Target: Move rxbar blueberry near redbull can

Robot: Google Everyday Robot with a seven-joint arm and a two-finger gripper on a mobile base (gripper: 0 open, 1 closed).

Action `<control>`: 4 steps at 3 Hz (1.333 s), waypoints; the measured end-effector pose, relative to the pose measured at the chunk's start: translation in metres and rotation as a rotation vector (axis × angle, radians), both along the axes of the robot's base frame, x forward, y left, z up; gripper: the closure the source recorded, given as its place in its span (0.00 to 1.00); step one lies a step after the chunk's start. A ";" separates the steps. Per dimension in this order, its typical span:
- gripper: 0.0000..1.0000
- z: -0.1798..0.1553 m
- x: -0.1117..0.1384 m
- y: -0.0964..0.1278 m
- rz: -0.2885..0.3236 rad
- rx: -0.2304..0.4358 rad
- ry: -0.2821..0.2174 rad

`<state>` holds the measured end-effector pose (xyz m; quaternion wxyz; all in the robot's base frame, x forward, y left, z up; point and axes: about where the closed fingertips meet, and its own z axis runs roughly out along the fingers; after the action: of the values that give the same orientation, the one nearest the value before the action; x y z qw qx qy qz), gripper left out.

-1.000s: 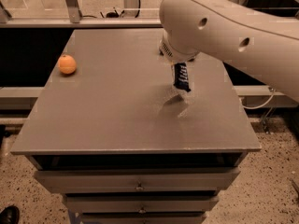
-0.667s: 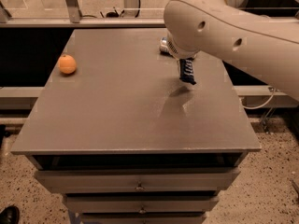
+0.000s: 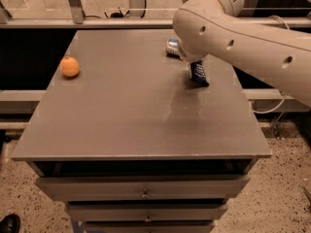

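Moved right: flat navy rxbar blueberry (image 3: 198, 74) under gripper (image 3: 193, 64), near shiny redbull can (image 3: 172, 47).

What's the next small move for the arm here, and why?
Probably lower the bar onto the table and let go. It hangs tilted under the gripper, which sits mostly hidden below the arm at the table's far right. The can lies just behind it, so the bar looks near enough already.

You see navy bar (image 3: 198, 74), pale lettering, just below gripper (image 3: 191, 62) under white arm (image 3: 243, 30). Silver-blue can (image 3: 172, 46) beside gripper. Orange fruit (image 3: 70, 66) well apart from gripper. Grey table (image 3: 121, 120).
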<state>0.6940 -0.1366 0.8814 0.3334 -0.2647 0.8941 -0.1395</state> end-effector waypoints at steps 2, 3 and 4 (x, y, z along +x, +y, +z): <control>0.52 -0.016 0.011 -0.011 -0.019 -0.009 0.026; 0.29 -0.016 0.013 -0.012 -0.023 -0.006 0.024; 0.05 -0.016 0.014 -0.013 -0.035 0.005 0.013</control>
<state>0.7084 -0.1494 0.8657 0.3260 -0.2490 0.9010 -0.1412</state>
